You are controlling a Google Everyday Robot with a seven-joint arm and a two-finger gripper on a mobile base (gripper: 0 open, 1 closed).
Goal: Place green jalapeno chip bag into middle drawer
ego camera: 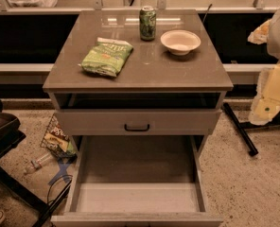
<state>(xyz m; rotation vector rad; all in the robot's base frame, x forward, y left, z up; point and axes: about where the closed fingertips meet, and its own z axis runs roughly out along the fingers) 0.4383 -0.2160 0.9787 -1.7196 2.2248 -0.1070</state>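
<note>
gripper parked right of the cabinet, bag not yet picked up

the gripper (264, 32) hangs at the right edge of the view, beyond the cabinet's right side and well above its top, well apart from the bag. i cannot tell whether it is open or closed. it carries nothing that i can see.

nearest the camera, the middle drawer (135, 197) stands pulled out, its pale floor bare between low grey side walls. above it is a shut drawer front (178, 121) with a black bar handle (136, 127), and over that a dark open slot under the cabinet top (187, 72). on the floor left of the cabinet lie a darker snack bag (57, 138) and a plastic bottle (36, 164).

on the cabinet top, the green jalapeno chip bag (107, 56) lies flat on the left half, its white band toward the back. further back stand a green soda can (147, 22) near the middle and a white bowl (180, 41) just to the can's right. both are apart from the bag.

as i judge it, the step in hand is the reach for the bag, since the drawer is already open and needs no work. the next move calls for a sweep left across the top, passing in front of the bowl and can. then comes a descent onto the crinkly bag and a pinch gentle enough not to crush it. after that the bag must be lifted clear of the top's front edge and lowered into the drawer.
</note>
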